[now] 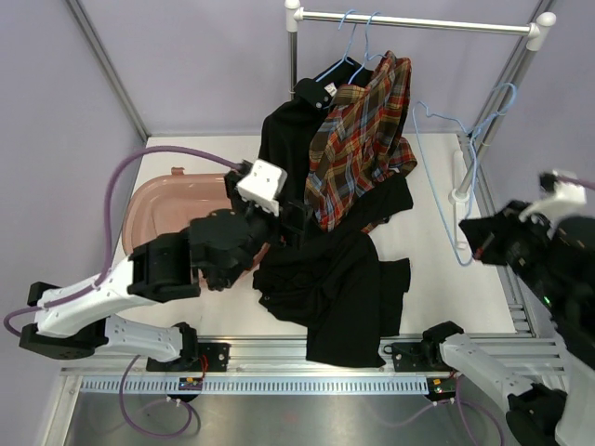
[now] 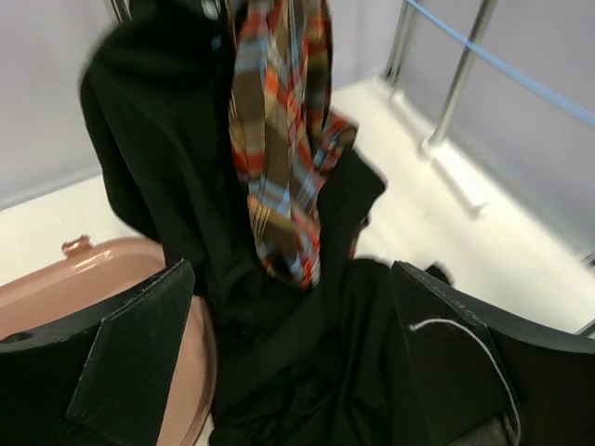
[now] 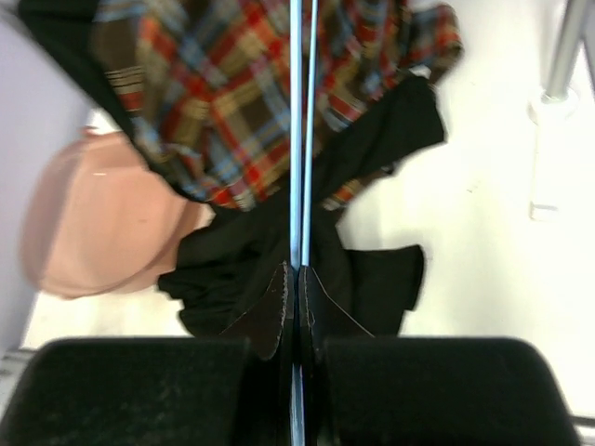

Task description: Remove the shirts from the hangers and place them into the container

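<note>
Enclosed by plain lavender wall panels [image 1: 186, 65], matt and unmarked. Grey metal frame struts [image 1: 107, 65] noted slanting up from the far left and far right corners. White tabletop [image 1: 437, 297], smooth, evenly lit, soft shadows only. Garment rail [image 1: 418, 23] found along the far edge: metal crossbar, white end fittings, grey left upright, white foot [image 1: 460, 195] resting near the right edge. Slotted aluminium rail [image 1: 270, 351] bolted along the near edge. Dull steel sheet [image 1: 279, 418] lying just in front.

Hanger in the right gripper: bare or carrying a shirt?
Bare: the hanger is just blue wire, no cloth, pinched in the right gripper.
</note>
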